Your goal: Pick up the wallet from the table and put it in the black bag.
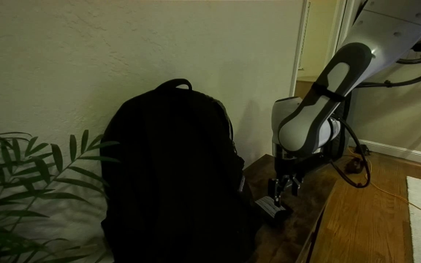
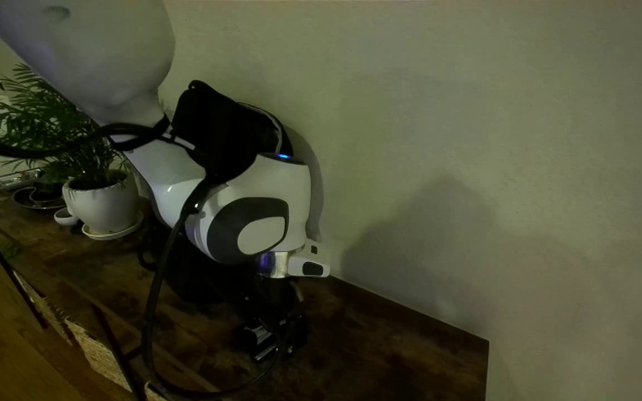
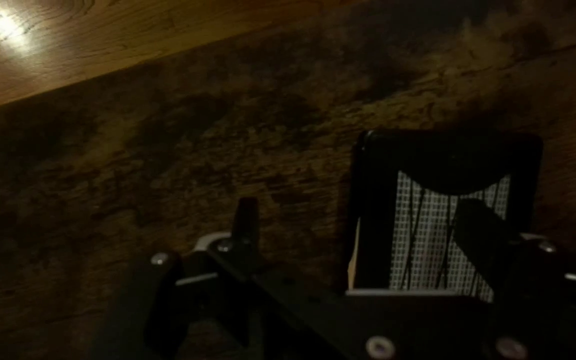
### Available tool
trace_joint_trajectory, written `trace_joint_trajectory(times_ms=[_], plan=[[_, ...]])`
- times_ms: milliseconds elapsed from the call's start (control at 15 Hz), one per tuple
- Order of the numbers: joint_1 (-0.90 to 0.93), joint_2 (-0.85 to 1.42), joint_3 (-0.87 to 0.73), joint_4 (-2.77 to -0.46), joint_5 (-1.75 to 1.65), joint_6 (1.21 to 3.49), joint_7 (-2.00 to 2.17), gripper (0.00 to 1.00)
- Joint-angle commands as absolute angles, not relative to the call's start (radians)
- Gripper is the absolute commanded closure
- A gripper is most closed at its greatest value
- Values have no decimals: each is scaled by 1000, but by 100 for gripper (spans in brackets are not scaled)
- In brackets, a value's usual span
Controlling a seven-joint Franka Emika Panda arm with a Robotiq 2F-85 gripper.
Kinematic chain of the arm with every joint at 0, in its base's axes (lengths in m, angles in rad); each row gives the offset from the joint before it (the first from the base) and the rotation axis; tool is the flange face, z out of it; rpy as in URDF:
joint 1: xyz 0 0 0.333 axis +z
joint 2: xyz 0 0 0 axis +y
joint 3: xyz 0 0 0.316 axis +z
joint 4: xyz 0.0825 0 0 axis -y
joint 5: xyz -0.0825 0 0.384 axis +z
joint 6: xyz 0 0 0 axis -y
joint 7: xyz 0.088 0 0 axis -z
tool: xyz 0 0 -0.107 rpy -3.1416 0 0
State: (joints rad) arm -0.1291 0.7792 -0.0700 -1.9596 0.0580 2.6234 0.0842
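Black is my gripper (image 3: 360,212), poised over the wallet (image 3: 432,215), itself black around a pale chequered panel, which lies on the table (image 3: 193,165). So I judge the task to be at its opening step: I am down at the wallet, but the grasp, the lift, the carry and the drop are all left to do. My jaws are spread wide and pinch nothing, though part of the wallet shows in the gap. One finger (image 3: 485,232) overlaps the panel in the wrist view, while the other finger (image 3: 246,220) stands past the wallet's edge, over the table top; whether either touches anything I cannot tell. Closing from this stance would, I think, catch the wallet badly, so a sideways shift seems called for. Farther on, the black bag (image 1: 174,164), a backpack, stands near the wall (image 1: 68,54) in both exterior views; I cannot tell if its mouth gapes enough to take the wallet, which could spoil the last step. Beyond the bag, in an exterior view, a leafy plant (image 2: 56,120) grows in a white pot (image 2: 103,206), well apart from my work
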Motion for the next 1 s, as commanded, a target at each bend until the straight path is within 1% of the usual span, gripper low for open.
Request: trace_joint_trajectory(times_ms=[0,933], plan=[[-150,806,-51,-1922,94,2613,66,0],[-328,852,43,-1808,263,2472,-81,0]])
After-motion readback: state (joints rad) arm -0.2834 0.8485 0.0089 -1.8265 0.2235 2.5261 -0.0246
